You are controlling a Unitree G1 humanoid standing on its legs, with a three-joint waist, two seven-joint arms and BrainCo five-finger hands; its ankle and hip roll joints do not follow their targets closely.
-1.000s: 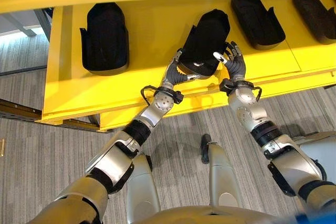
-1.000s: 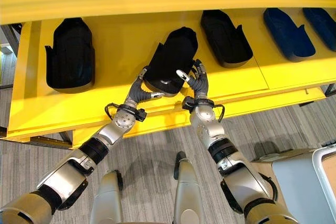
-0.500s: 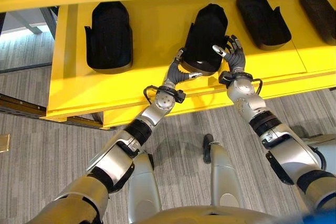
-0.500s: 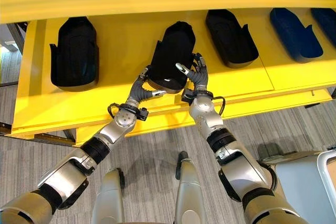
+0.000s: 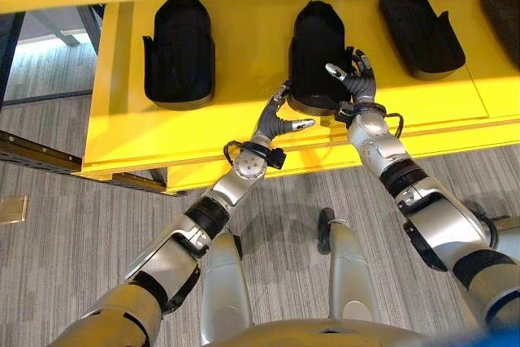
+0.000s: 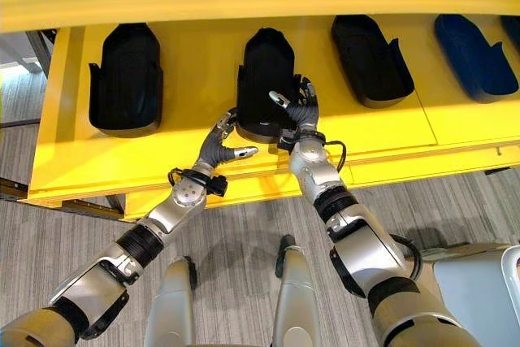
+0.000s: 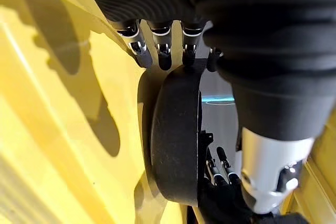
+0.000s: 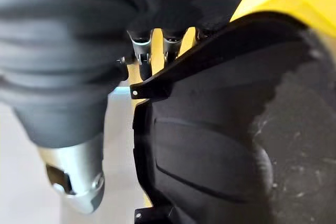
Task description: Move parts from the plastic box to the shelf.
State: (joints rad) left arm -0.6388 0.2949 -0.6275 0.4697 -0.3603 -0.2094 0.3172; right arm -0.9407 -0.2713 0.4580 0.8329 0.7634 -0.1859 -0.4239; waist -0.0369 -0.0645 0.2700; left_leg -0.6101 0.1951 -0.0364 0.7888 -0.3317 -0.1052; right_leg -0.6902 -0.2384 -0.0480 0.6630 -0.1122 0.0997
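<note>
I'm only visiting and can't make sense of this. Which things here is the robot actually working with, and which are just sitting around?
Part of the job:
- middle black part, between both hands
- left hand
- right hand
- yellow shelf

Just sitting there:
- black part at left
- black part at right
- blue part

The far-right dark part (image 5: 505,14) is cut off by the frame edge.

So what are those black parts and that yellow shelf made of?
The black parts, like the middle part, look like moulded matte plastic: thin walls, dull speckled surface, though hard rubber is possible. The yellow shelf looks like painted sheet metal: smooth, slightly glossy, with folded edges.
</note>
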